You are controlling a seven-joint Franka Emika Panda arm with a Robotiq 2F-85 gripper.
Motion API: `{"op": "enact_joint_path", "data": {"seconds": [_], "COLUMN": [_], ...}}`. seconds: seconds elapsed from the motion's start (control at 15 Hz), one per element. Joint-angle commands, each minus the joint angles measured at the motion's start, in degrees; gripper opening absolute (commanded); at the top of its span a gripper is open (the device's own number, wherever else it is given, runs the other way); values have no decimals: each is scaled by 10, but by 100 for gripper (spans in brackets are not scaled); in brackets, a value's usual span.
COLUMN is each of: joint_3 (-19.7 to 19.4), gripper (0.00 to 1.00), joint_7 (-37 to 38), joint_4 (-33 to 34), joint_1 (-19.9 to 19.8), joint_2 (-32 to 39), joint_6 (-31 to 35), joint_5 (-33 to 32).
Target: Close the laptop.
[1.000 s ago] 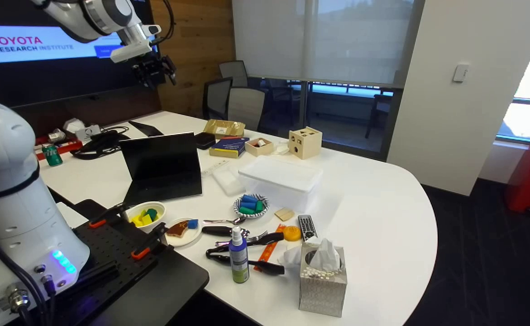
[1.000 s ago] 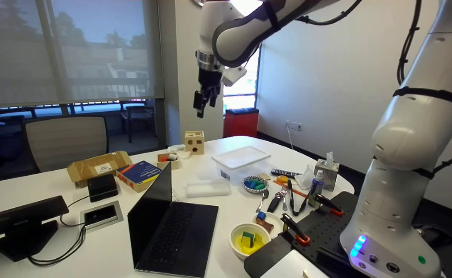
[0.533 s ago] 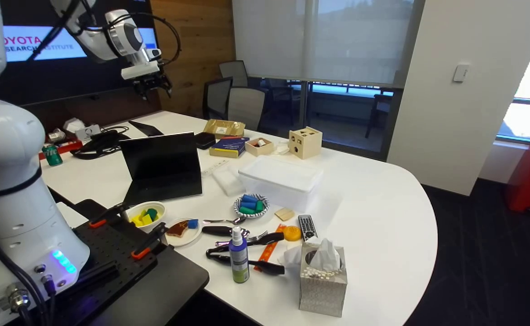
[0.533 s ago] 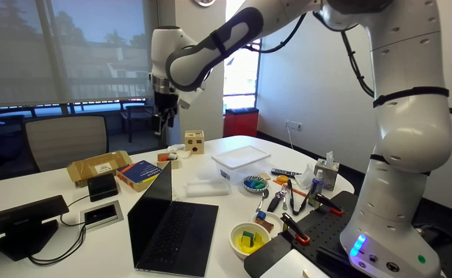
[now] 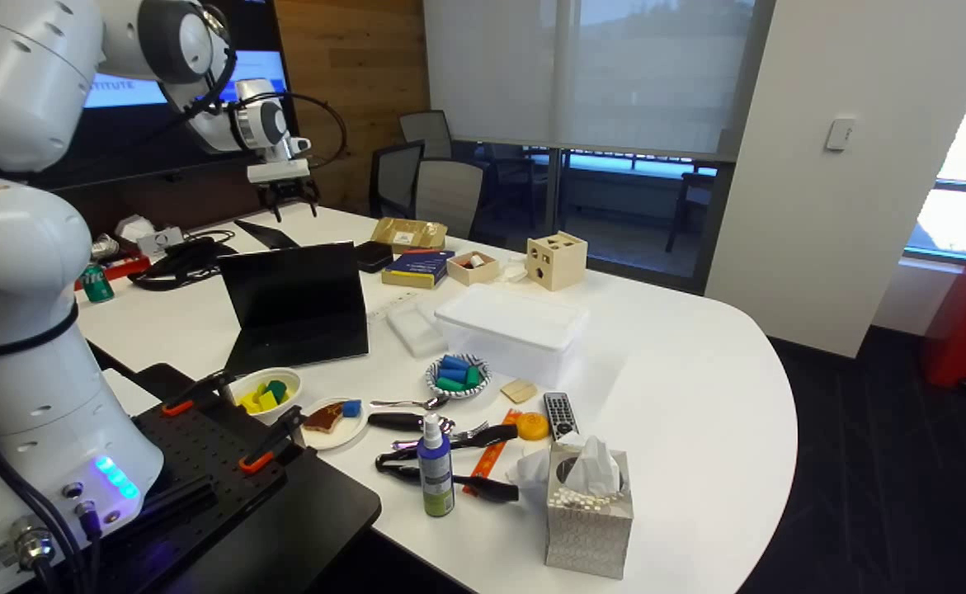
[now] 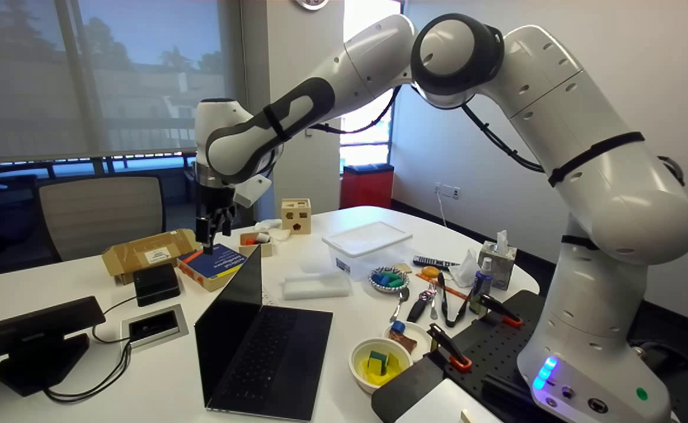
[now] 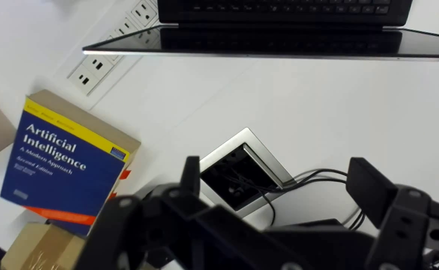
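Black laptop (image 6: 264, 346), lid (image 6: 230, 324) raised, on white table (image 5: 680, 371); Robotiq gripper (image 7: 280, 182), fingers (image 7: 371, 191) spread, empty, above table behind lid; risk: a push too low on the lid may slide the laptop rather than fold it

In the wrist view, bare tabletop (image 7: 354, 112) spans centre right; the laptop (image 7: 279, 37) blocks the top, a book (image 7: 63, 161) the left.
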Motion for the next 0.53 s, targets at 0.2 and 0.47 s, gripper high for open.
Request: {"op": "enact_joint_path", "data": {"seconds": [0.2,0.47], "joint_3": [-17,-17], "gripper": [100,100], "joint_7": [-14,-10], "joint_4": [133,177], "joint_1": [-2,-6], "joint_2": [106,140], "joint_6": [-101,-165], "joint_5": [78,113]}}
